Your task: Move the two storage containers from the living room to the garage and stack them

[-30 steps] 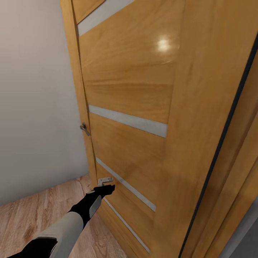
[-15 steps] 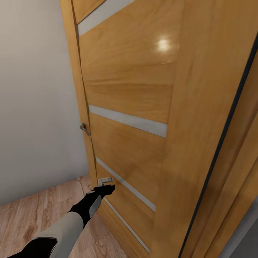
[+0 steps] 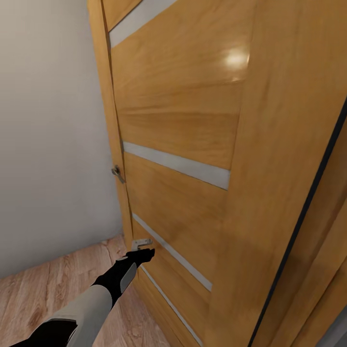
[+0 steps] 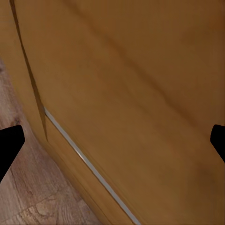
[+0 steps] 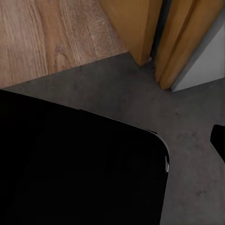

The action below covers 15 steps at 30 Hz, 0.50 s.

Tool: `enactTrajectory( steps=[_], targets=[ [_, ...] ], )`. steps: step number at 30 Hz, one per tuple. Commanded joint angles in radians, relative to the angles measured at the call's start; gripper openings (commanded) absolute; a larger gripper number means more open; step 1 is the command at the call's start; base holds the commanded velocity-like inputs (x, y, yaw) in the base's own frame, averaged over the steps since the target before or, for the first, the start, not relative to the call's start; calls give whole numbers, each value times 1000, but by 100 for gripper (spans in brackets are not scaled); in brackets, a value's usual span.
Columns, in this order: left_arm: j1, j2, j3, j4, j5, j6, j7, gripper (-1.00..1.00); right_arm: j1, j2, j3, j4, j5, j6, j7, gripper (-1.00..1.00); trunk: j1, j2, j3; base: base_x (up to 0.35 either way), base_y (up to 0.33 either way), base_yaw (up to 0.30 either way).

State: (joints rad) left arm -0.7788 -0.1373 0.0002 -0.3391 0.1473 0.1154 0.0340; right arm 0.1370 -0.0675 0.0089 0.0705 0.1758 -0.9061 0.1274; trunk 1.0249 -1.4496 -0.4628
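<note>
The two storage containers are out of view. My left arm reaches forward and low, and its left gripper is right at the bottom of a light wooden door. In the left wrist view the left gripper is open, with its black fingertips far apart and only the door panel between them. One fingertip of the right gripper stands at the picture's edge over dark grey concrete floor.
The door has pale horizontal strips and a metal handle at its left edge. A beige wall and light wood plank floor lie to the left. In the right wrist view, door frame posts meet the concrete, and a black body is close.
The door and its frame sit slightly further right in the head view, so the camera has moved a little. The left arm holds the same pose.
</note>
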Motion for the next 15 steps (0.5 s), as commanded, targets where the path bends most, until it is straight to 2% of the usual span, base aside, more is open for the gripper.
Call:
enactTrajectory(
  steps=[1,15],
  targets=[
    [0,-1,1,-3,11,6,1,100,0,0,0,0,-1,-4,3,100,0,0,-1,5,0,0],
    [0,-1,1,-4,11,6,1,100,0,0,0,0,1,-4,3,100,0,0,-1,1,0,0]
  ],
)
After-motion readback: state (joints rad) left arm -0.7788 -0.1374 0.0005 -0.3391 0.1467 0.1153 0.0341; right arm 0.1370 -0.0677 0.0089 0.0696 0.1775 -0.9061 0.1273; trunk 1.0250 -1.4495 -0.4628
